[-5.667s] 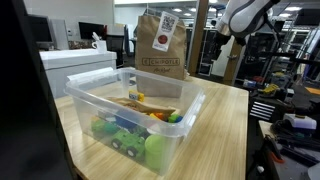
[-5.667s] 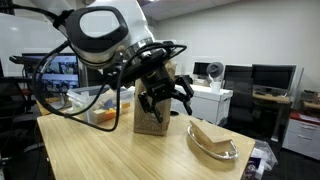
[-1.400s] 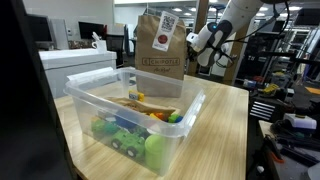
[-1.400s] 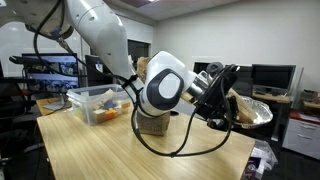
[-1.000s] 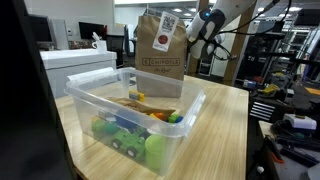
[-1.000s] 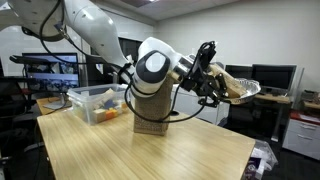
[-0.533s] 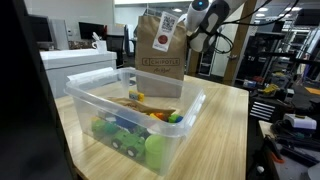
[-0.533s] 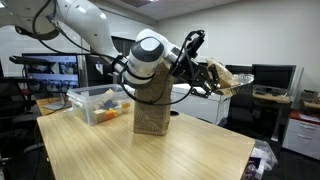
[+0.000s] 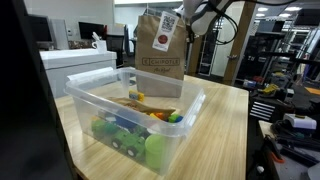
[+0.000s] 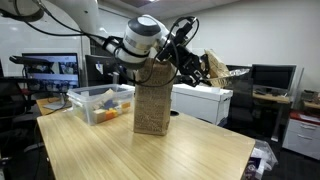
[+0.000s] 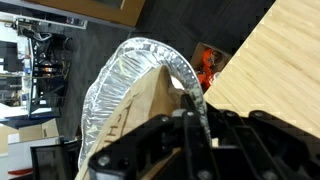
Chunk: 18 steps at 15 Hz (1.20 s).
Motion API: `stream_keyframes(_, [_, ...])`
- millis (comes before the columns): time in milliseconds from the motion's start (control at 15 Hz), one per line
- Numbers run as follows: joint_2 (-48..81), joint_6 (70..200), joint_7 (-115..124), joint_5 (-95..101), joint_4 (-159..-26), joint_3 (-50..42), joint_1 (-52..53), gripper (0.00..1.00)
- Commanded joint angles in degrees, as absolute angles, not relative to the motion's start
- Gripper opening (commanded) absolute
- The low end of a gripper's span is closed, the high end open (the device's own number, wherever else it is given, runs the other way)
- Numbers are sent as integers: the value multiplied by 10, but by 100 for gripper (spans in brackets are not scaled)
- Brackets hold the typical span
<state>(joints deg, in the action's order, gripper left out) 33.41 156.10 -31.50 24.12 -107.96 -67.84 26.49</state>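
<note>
Beside the bag (image 10: 152,105) top, the tray (image 10: 227,71) has been lifted off the desk (image 10: 150,158), its rim pinched in the closed gripper (image 10: 203,68).

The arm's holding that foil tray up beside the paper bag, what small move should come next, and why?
Probably ease the foil tray sideways toward the top of the paper bag. The end effector grips the tray's rim, raised near the bag's top but off to its side, not above it.
</note>
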Motion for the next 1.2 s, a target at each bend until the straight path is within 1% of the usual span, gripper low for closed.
stream_keyframes(0, [226,1459,-265,317,-1066,-628,253,3])
stream_keyframes(200, [162,1365,-228,343,-1036,-547,213,3])
stream_keyframes(333, [137,1307,-202,352,-1014,-471,168,3])
stream_keyframes(400, [126,1275,-190,349,-1003,-418,133,3])
stream_keyframes(733, [106,1199,-141,344,-979,-259,32,3])
stream_keyframes(933, [99,1169,-120,339,-968,-194,-7,3])
stream_keyframes(1133, [93,1154,-103,336,-960,-158,-27,3])
